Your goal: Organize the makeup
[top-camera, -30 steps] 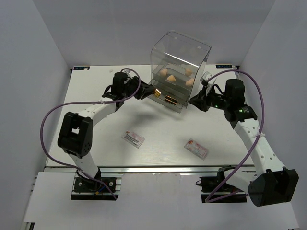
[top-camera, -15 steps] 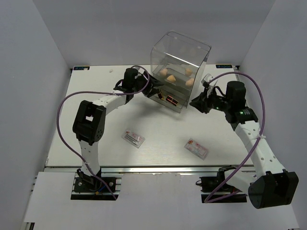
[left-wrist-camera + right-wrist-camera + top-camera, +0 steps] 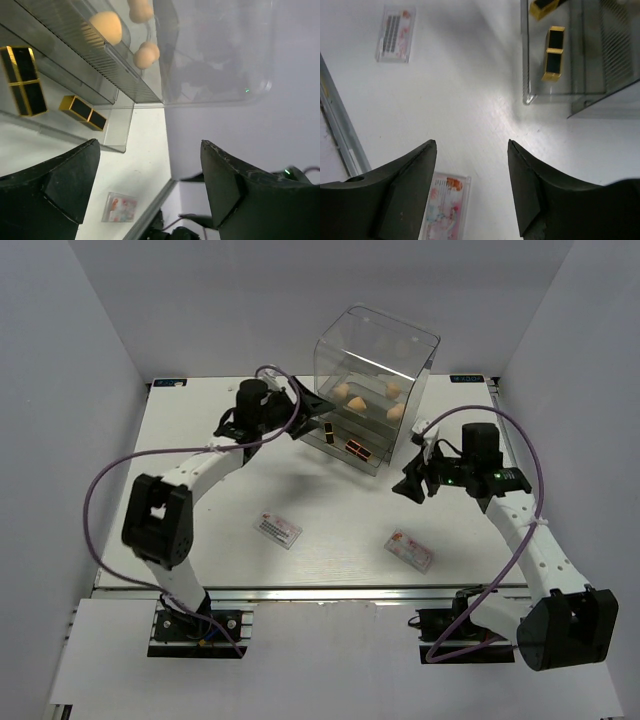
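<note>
Two dark-brown-and-gold tubes [image 3: 355, 448] [image 3: 327, 427] lie in the pulled-out lower drawer of the clear box [image 3: 400, 345]. Peach sponges [image 3: 358, 403] [image 3: 396, 411] sit in the drawer above. In the left wrist view the tubes [image 3: 22, 80] [image 3: 82, 111] and sponges [image 3: 106, 26] show through the plastic. Two flat packets [image 3: 278, 530] [image 3: 410, 550] lie on the table. My left gripper [image 3: 312, 405] [image 3: 150, 145] is open and empty beside the box's left front corner. My right gripper [image 3: 408, 485] [image 3: 471, 142] is open above the table, with one packet [image 3: 445, 205] just under its left finger.
The white table [image 3: 200, 460] has walls on the left, back and right. A metal rail [image 3: 300, 590] runs along its front edge. Purple cables loop off both arms. The far packet [image 3: 395, 34] lies near the rail in the right wrist view.
Both grippers have opened. The left one rose a little and stayed by the lower drawer. The right one moved away from the box, toward the front and centre.
</note>
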Controlling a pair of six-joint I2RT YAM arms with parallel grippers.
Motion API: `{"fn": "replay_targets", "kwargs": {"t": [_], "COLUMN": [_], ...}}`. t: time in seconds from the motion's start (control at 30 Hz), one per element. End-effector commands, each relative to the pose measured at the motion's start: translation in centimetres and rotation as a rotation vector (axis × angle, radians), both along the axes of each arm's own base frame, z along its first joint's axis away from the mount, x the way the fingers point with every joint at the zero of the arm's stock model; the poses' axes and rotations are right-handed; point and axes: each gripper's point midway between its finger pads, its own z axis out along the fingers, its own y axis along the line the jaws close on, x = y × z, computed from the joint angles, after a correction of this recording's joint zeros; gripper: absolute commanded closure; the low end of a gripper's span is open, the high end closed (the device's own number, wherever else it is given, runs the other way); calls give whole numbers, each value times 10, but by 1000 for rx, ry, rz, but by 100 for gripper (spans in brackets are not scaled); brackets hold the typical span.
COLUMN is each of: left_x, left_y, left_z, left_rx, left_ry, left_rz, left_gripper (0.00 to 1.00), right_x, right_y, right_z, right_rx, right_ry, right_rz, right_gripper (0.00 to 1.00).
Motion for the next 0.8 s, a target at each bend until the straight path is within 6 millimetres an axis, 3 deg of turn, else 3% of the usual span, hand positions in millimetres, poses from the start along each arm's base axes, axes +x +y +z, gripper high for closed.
{"fn": "replay_targets", "kwargs": {"t": [0.0, 0.03, 0.13, 0.17, 0.2, 0.23, 0.27, 0.3, 0.37, 0.43, 0.47, 0.5, 0.6, 0.67, 0.7, 0.77], "left_x": [-18, -22, -34, -44, -49, -51, -59, -65, -74, -78, -80, -84, -91, -94, -96, -101], "left_y": [45, 59, 105, 116, 133, 139, 149, 151, 153, 150, 150, 147, 145, 144, 144, 145], "left_z": [54, 36, 38, 15, 30, 35, 16, 25, 12, 8, 3, -2, -15, -17, -18, -17], "left_rx": [95, 168, 186, 180, 141, 96, 93, 78, 87, 74, 73, 54, 32, 30, 33, 41], "left_ry": [-206, -184, -143, -88, -129, -145, -108, -146, -128, -121, -111, -107, -66, -63, -58, -68], "left_rz": [70, 105, 241, 262, 299, 320, 331, 334, 329, 315, 309, 293, 283, 271, 269, 264], "left_gripper": [9, 6, 2, 2, 2, 2, 2, 2, 2, 5, 11, 30, 85, 93, 95, 98], "right_x": [-19, -24, -37, -40, -42, -41, -40, -37, -30, -27, -26, -24, -18, -14, -2, 18], "right_y": [-10, -12, -22, -24, -23, -23, -21, -19, -11, -2, 9, 15, 41, 59, 70, 81], "right_z": [-40, -50, -86, -91, -95, -96, -92, -88, -77, -72, -72, -72, -70, -79, -68, -78], "right_rx": [-101, -122, -256, -281, -293, -291, -276, -261, -221, -218, -224, -243, -269, -296, -287, -336], "right_ry": [127, 156, 218, 215, 214, 203, 193, 179, 134, 73, 18, -35, -107, -96, -139, -131], "right_rz": [9, 5, -7, -1, 5, 0, -14, -16, -7, 30, 80, 116, 203, 240, 230, 131], "right_gripper": [34, 33, 30, 29, 29, 29, 29, 28, 29, 47, 63, 100, 100, 100, 100, 100]}}
